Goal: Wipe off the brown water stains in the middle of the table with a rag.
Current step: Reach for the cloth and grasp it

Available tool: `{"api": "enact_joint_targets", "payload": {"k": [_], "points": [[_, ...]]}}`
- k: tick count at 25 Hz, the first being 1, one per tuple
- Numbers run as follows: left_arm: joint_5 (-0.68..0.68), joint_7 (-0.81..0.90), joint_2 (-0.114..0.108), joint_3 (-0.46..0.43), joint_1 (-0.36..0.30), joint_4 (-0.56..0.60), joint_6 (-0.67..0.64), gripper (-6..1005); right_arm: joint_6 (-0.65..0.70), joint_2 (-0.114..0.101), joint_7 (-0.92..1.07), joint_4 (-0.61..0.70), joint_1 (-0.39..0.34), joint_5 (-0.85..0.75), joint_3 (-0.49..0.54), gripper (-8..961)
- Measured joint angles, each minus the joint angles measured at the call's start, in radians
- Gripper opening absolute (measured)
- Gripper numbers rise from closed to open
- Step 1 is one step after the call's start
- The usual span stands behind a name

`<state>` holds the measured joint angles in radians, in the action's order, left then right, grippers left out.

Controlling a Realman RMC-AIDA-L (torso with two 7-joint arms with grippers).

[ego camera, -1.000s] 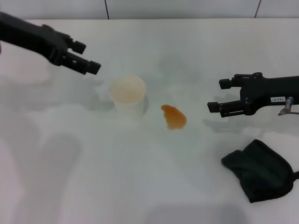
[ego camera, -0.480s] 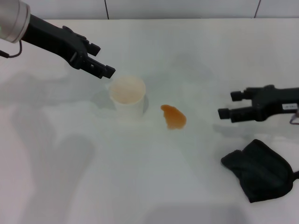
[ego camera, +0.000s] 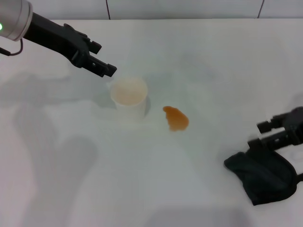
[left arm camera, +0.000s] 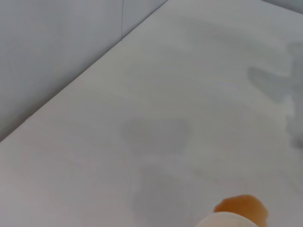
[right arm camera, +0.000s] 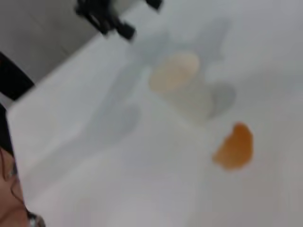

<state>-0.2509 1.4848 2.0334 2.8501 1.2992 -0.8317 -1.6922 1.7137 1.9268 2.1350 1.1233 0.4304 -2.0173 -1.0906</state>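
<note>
- There is one patch of brown water stains [ego camera: 176, 118], an orange-brown blotch in the middle of the table [ego camera: 142, 179]. Its long axis runs from far-left to near-right, and it is wider at the near-right end.
- The same blotch shows in my right wrist view [right arm camera: 233, 146], and a part of it peeks past the cup rim in my left wrist view [left arm camera: 241, 208].
- One rag [ego camera: 262, 172] lies near the right, near corner, well apart from the stain. It is a black lumpy heap with folds, longer from far-left to near-right.
- My right gripper [ego camera: 261, 134] is at the right edge, just at the far side of the rag. Its two fingers are spread apart and point left, and they hold nothing. The lower finger is close over the rag's far edge; I cannot tell whether it touches.
- One white cup [ego camera: 129, 96] stands upright just left of the stain, close but apart from it. Its inside is pale tan.
- My left gripper [ego camera: 102, 59] hangs above the table at the far left of the cup, just beyond its rim. Its fingers are parted and empty, pointing right and near toward the cup.
</note>
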Motion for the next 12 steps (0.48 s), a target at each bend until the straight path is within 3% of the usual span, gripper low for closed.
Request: {"api": "enact_joint_targets", "payload": {"k": [5, 9, 12], "points": [[0.000, 0.000, 0.001, 0.000, 0.003, -0.002, 0.002, 887, 0.038, 0.021, 0.120, 0.020, 0.070, -0.183, -0.009, 870], [0.000, 0.003, 0.003, 0.000, 0.009, -0.006, 0.005, 887, 0.076, 0.065, 0.158, 0.012, 0.141, -0.355, -0.012, 869], [0.004, 0.005, 0.003, 0.000, 0.013, -0.006, 0.006, 887, 0.096, 0.083, 0.165, -0.005, 0.177, -0.404, -0.029, 869]]}}
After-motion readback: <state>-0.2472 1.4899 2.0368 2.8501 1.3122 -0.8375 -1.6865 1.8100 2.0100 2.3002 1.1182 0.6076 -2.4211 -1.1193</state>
